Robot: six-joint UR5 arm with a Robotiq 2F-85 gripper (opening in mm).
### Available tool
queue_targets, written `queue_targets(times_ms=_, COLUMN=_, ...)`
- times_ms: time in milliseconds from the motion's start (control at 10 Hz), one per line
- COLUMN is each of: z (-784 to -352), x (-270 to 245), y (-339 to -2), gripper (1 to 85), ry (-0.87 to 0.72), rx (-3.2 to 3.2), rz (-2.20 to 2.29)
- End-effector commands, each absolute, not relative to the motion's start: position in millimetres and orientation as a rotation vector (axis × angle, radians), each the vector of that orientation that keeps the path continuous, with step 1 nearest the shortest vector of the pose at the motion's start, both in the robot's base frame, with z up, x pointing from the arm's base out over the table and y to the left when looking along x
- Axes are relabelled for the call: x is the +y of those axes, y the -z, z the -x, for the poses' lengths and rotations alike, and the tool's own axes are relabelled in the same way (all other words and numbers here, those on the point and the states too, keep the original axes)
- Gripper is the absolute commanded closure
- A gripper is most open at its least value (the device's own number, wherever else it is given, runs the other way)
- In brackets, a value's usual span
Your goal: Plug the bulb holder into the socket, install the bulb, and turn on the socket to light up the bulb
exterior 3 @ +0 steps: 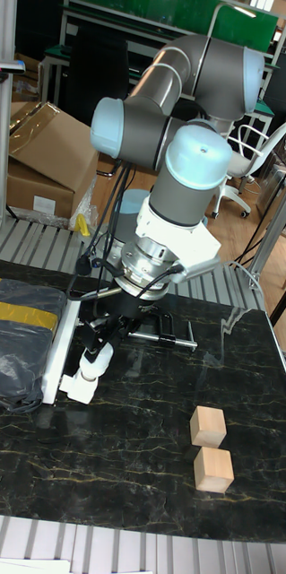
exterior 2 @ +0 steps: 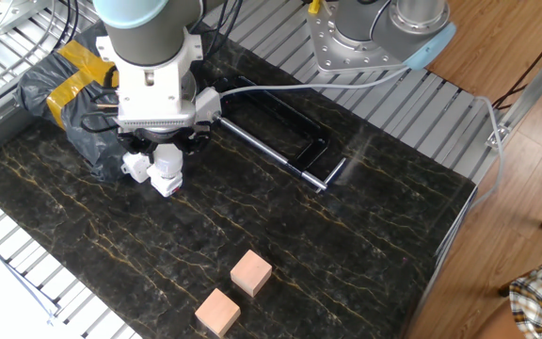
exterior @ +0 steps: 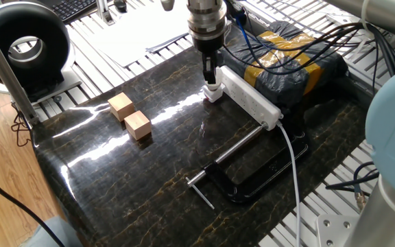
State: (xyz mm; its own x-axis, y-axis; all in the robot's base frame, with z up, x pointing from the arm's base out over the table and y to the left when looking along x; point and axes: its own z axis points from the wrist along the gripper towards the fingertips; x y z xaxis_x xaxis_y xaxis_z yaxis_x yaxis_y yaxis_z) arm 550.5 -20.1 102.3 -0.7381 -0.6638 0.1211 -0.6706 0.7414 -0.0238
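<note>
The socket (exterior: 251,97) is a long white power strip lying along the table's far side, its cable (exterior: 295,165) trailing toward the front. At its far end stands the small white bulb holder (exterior 3: 74,387), with the white bulb (exterior 3: 95,361) on top of it, slightly tilted. My gripper (exterior: 211,77) comes straight down on the bulb (exterior: 213,89), and its thin black fingers are shut on the bulb's upper part. In the other fixed view my gripper (exterior 2: 165,151) hides the bulb's top (exterior 2: 166,169). Whether the holder touches the strip I cannot tell.
Two tan wooden cubes (exterior: 129,115) sit left of the middle of the table. A black clamp (exterior: 242,171) with a steel bar lies near the front right. A black bag with yellow tape (exterior: 290,62) and cables lie behind the strip.
</note>
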Motion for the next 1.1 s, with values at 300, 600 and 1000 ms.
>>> queue_targets(times_ms=300, z=-551, x=-13, y=-100, gripper=84.3, ry=-0.06, rx=-2.903, rz=-0.916)
queue_targets(times_ms=600, z=-557, x=-12, y=-104, gripper=84.3, ry=-0.089, rx=-2.917, rz=-0.929)
queue_targets(times_ms=1000, z=-570, x=-19, y=-103, gripper=74.3, ry=-0.122, rx=-2.926, rz=-1.048)
